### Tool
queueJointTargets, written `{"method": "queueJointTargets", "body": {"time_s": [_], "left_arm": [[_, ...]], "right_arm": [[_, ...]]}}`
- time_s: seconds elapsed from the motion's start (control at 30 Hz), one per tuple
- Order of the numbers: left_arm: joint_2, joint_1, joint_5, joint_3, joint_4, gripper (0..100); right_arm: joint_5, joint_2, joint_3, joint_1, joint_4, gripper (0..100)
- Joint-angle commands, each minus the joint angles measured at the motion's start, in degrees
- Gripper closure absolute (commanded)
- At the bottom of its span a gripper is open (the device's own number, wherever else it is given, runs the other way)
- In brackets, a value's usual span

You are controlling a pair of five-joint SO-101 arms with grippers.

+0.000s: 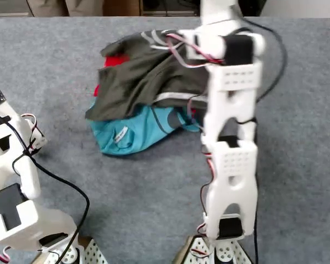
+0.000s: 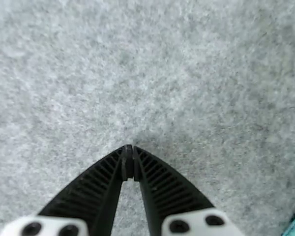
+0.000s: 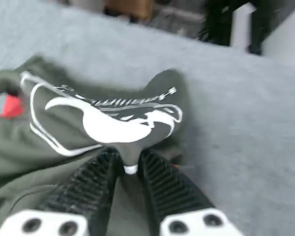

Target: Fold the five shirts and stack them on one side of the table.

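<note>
The right claw is closed on a fold of the olive-green shirt, and a small tuck of cloth is pinched between its black ribbed fingers. A white graphic is seen on the cloth just beyond the fingertips. In the high view the right arm is stretched out over the grey desk to a heap of shirts at the middle of the far side. The olive-green shirt is draped on top of the heap. A teal shirt is spread beneath it on the near side, and a red shirt is glimpsed at the far left edge.

The left claw is shut with nothing between its tips and is held above bare desk. The left arm is folded back at the near left corner, well apart from the heap.
</note>
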State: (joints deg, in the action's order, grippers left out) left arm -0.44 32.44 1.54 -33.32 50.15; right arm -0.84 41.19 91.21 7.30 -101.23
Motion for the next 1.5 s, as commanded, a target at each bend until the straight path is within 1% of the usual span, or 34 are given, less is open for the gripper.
{"method": "queueJointTargets", "body": {"time_s": [0.0, 0.23, 0.37, 0.47, 0.6, 0.8, 0.93, 1.0, 1.1, 1.2, 1.27, 1.33, 1.47], "left_arm": [[-0.66, -0.44, 0.53, -0.09, -0.70, 98], [-0.66, -0.44, 0.53, -0.09, -0.70, 98], [-0.66, -0.44, 0.53, -0.09, -0.70, 98], [-0.66, -0.44, 0.53, -0.09, -0.70, 98], [-0.75, -0.44, 0.53, -0.09, -0.70, 98], [-0.92, -0.44, 0.53, 0.09, -0.70, 98], [-0.92, -0.44, 0.53, 0.09, -0.70, 98], [-0.92, -0.44, 0.53, 0.09, -0.70, 98], [-0.92, -0.44, 0.53, 0.09, -0.70, 98], [-0.92, -0.44, 0.53, 0.09, -0.70, 98], [-0.92, -0.44, 0.53, 0.09, -0.70, 98], [-0.92, -0.44, 0.53, 0.09, -0.70, 98], [-0.92, -0.35, 0.53, 0.18, -0.70, 98]], "right_arm": [[0.62, -9.01, 0.13, -5.76, -0.97, 99.5], [0.62, -12.44, -0.04, -10.68, -1.14, 99.4], [2.90, -13.23, -7.60, -10.15, -1.14, 99.3], [3.43, -15.60, -14.55, -6.99, -1.14, 99.3], [3.43, -20.70, -20.26, -0.57, -1.05, 99.3], [3.43, -27.65, -19.12, 11.82, 0.26, 99.3], [3.43, -31.25, -15.87, 18.33, 2.55, 99.1], [3.43, -32.48, -15.34, 21.05, 3.60, 95.9], [3.34, -33.10, -15.52, 23.16, 4.57, 83.9], [3.43, -30.73, -15.60, 23.08, 3.08, 70.7], [3.43, -28.18, -15.60, 21.49, 1.23, 64.2], [3.43, -25.36, -15.43, 19.56, -0.09, 60.6], [3.34, -22.29, -15.52, 17.89, -0.88, 60.6]]}}
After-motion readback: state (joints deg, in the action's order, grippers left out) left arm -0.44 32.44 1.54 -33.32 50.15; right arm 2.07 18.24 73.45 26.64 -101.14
